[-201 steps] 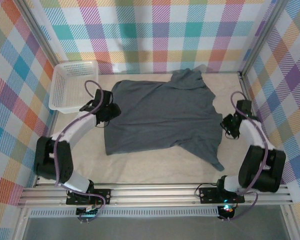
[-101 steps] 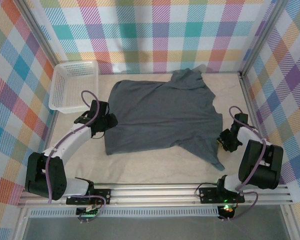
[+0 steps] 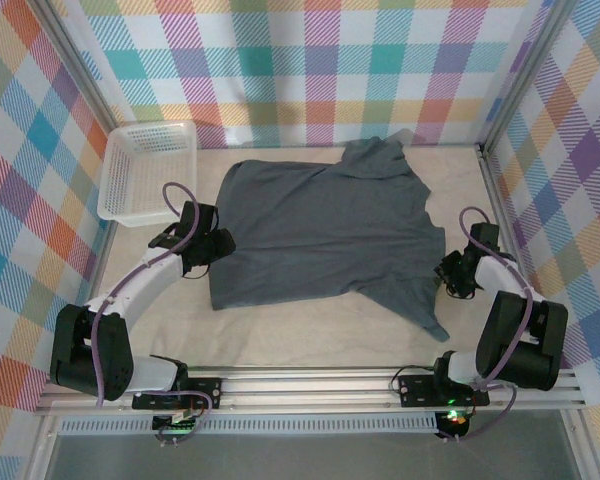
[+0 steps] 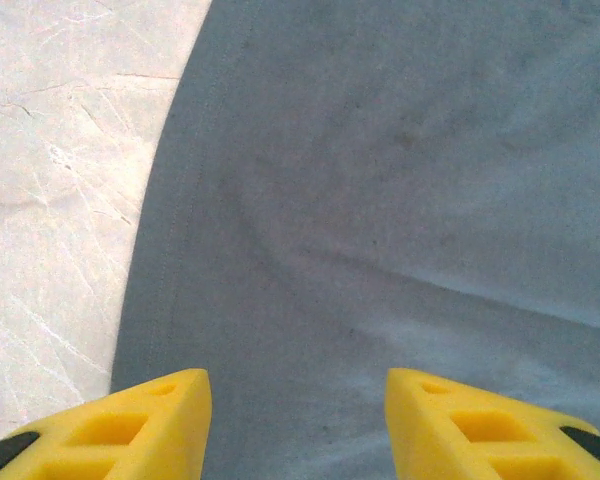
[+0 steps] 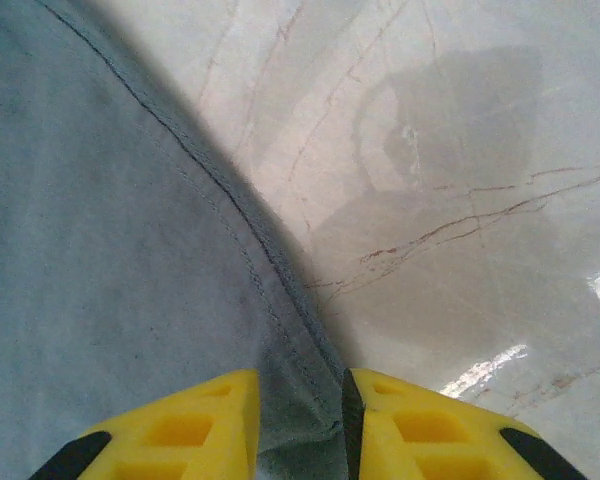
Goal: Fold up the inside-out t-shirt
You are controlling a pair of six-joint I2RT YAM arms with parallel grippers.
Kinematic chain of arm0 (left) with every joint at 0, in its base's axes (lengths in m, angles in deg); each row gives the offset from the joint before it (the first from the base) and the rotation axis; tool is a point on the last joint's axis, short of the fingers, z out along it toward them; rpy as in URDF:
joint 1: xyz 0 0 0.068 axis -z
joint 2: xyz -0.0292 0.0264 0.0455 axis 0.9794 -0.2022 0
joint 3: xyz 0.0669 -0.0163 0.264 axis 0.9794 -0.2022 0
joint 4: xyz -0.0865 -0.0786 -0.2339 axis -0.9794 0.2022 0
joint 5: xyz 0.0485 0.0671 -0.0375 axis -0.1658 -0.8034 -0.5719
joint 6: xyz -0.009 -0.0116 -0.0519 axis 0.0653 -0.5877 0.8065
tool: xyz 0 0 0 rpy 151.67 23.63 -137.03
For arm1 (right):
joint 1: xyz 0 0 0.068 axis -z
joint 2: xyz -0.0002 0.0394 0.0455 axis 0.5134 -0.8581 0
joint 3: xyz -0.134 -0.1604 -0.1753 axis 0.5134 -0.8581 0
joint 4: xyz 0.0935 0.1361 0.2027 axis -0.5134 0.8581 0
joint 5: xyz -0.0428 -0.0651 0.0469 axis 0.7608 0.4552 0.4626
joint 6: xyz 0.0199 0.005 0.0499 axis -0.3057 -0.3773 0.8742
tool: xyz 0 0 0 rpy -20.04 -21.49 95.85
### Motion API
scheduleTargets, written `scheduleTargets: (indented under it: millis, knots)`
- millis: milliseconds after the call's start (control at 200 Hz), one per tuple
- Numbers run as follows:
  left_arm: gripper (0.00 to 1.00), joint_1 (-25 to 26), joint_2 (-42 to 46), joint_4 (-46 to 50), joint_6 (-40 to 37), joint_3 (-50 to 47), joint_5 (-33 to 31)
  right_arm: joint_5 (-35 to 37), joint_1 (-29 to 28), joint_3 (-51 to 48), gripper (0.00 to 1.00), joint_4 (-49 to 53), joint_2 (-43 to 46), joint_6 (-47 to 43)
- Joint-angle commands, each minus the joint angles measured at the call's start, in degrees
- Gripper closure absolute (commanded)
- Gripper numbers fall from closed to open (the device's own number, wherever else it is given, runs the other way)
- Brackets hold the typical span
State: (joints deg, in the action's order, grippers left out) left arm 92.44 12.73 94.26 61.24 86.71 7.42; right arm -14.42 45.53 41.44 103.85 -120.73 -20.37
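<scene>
**Workpiece position.** The t-shirt point(image 3: 320, 235) lies spread flat on the middle of the tabletop point(image 3: 310, 335). One part is bunched near the far wall, and a pointed flap reaches toward the near right. A white mesh basket point(image 3: 150, 127) stands at the far left corner, apart from the cloth.

**Left tool.** The left tool point(image 3: 220, 243) sits at the t-shirt's left edge. In the left wrist view its yellow fingers point(image 4: 150, 415) stand well apart, released. The grey cloth lies beneath the gap, and nothing is held.

**Right tool.** The right tool point(image 3: 448, 272) sits at the t-shirt's right edge. In the right wrist view the fingers point(image 5: 180, 425) leave a narrow gap, into which the hem runs. Whether the cloth is pinched or merely straddled cannot be determined.
</scene>
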Motion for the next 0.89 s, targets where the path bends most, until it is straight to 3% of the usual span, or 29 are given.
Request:
scheduleTargets:
  millis: [0,420,465,505,540,650,750,890]
  knots:
    - [0.51,-0.2,0.6,0.0,-1.4,-0.3,-1.3,-1.4,-0.6,-0.1,0.71,-0.6,-1.7,-0.1]
    - [0.49,-0.2,2.0,3.2,0.6,-0.4,-3.3,0.4,-0.7,-0.1,0.72,1.2,-5.6,0.2]
    - [0.49,-0.3,2.3,4.1,0.6,-0.5,-3.6,0.6,-0.7,0.2,0.76,1.3,-5.4,0.0]
    - [0.48,-0.3,2.5,5.2,0.5,-0.4,-4.3,1.1,-0.7,0.6,0.9,2.1,-5.0,-0.2]
    - [0.48,-0.4,2.7,6.5,0.6,-0.2,-5.1,2.7,-0.7,0.9,1.0,3.0,-3.7,0.4]
    - [0.48,-0.6,4.0,13.0,1.7,0.8,-5.8,7.7,-0.7,-0.9,1.0,3.4,6.0,3.5]
    - [0.5,-0.6,4.8,21.6,7.8,0.1,-7.4,10.6,-0.7,-1.6,1.0,5.0,14.1,4.5]
    - [0.54,-0.7,4.5,24.3,11.0,-4.3,-3.8,9.3,-0.7,-2.5,1.0,6.5,18.8,4.4]
